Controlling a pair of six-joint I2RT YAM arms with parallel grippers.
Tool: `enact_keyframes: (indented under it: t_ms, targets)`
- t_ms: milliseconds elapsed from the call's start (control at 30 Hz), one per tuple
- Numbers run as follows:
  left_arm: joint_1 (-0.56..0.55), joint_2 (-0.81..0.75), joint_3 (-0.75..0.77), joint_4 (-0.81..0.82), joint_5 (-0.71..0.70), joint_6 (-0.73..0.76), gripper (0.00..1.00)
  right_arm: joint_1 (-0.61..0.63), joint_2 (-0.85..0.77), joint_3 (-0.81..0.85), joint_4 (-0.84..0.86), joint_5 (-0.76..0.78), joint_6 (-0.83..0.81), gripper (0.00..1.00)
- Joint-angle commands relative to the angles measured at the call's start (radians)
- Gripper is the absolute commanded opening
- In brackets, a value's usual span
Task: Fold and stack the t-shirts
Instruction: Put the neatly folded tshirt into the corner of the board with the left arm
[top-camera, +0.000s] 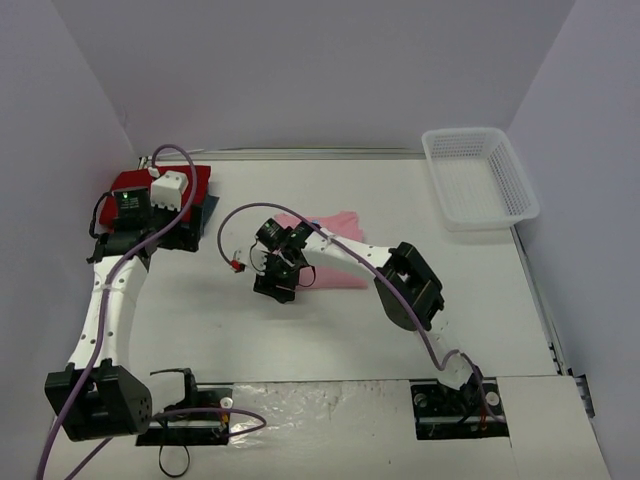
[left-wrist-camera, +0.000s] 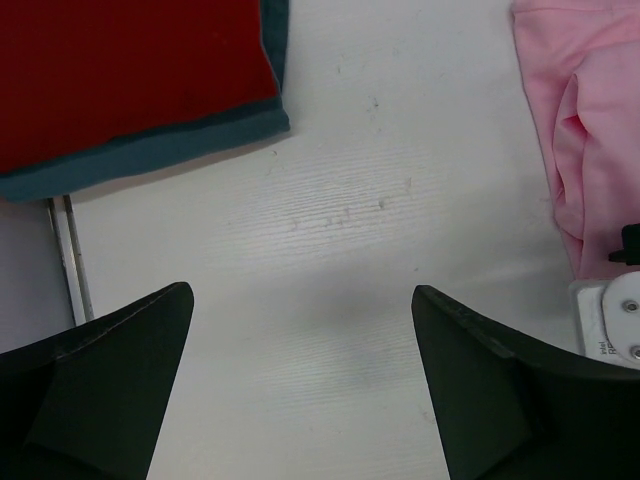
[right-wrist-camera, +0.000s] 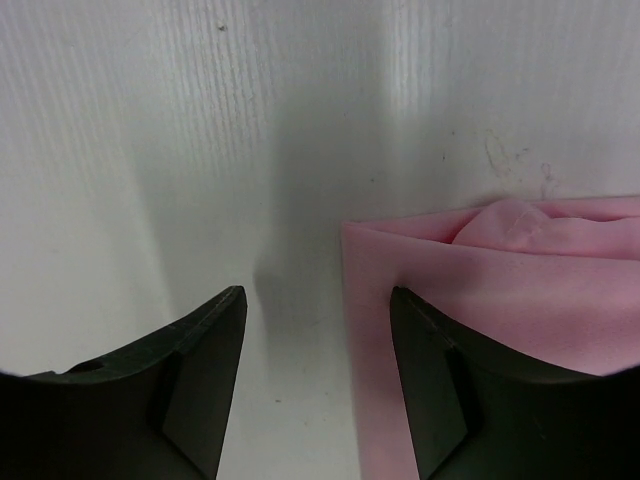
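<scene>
A bright red t-shirt (top-camera: 150, 183) (left-wrist-camera: 130, 70) lies folded on a teal-blue t-shirt (left-wrist-camera: 150, 158) at the table's far left. Only the teal one's edge shows. My left gripper (top-camera: 180, 228) (left-wrist-camera: 300, 330) hovers at the stack's near right corner, open over bare table with nothing between its fingers. The light pink t-shirt (top-camera: 338, 255) (right-wrist-camera: 520, 270) (left-wrist-camera: 590, 130) lies folded at mid-table. My right gripper (top-camera: 276, 284) (right-wrist-camera: 318, 300) stands open at its left edge. One finger is over the pink cloth and the other over bare table.
A white mesh basket (top-camera: 478, 178) stands at the far right corner. Purple cables loop off both arms above the table. White walls close in the left, back and right sides. The right gripper's white housing (left-wrist-camera: 612, 322) shows at the left wrist view's right edge.
</scene>
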Motion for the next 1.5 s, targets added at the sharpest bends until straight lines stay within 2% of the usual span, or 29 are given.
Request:
enact_keyframes:
  t_ms: [0,500,600,633,667,700,767,833,933,1033,1200,1333,1467]
  targets:
    - [0.028,-0.028,0.018,0.028,0.013,-0.029,0.91,0.000,0.026,0.017,-0.051,0.042,-0.019,0.56]
    - [0.042,-0.033,-0.004,0.045,0.093,-0.047,0.91,0.014,0.057,0.008,-0.026,0.186,-0.038,0.53]
    - [0.043,-0.033,-0.012,0.046,0.125,-0.059,0.85,0.020,0.077,0.007,-0.015,0.232,-0.038,0.39]
    - [0.042,-0.034,-0.018,0.048,0.130,-0.064,0.82,0.022,0.084,0.010,-0.012,0.240,-0.036,0.31]
    - [0.042,-0.033,-0.022,0.052,0.136,-0.070,0.79,0.023,0.086,0.013,-0.011,0.254,-0.033,0.19]
    - [0.042,-0.034,-0.025,0.056,0.154,-0.076,0.72,0.023,0.086,0.016,-0.012,0.261,-0.033,0.13]
    - [0.042,-0.027,-0.036,0.068,0.180,-0.104,0.70,0.023,0.083,0.016,-0.009,0.284,-0.028,0.00]
    - [0.042,-0.022,-0.048,0.094,0.235,-0.148,0.70,0.023,0.065,0.016,-0.009,0.292,-0.028,0.00]
    - [0.042,0.004,-0.062,0.123,0.315,-0.226,0.78,0.022,0.026,0.019,-0.012,0.301,-0.028,0.00]
    - [0.042,0.070,-0.016,0.103,0.378,-0.282,0.81,0.019,-0.021,0.016,-0.014,0.310,-0.027,0.00]
    - [0.042,0.245,0.102,0.053,0.539,-0.375,0.82,0.014,-0.090,0.000,-0.015,0.326,-0.027,0.00]
    - [0.036,0.392,0.140,0.092,0.680,-0.487,0.83,0.012,-0.135,-0.035,-0.017,0.336,-0.028,0.00]
    - [0.005,0.496,0.174,0.128,0.737,-0.565,0.83,0.012,-0.163,-0.030,-0.018,0.326,-0.022,0.00]
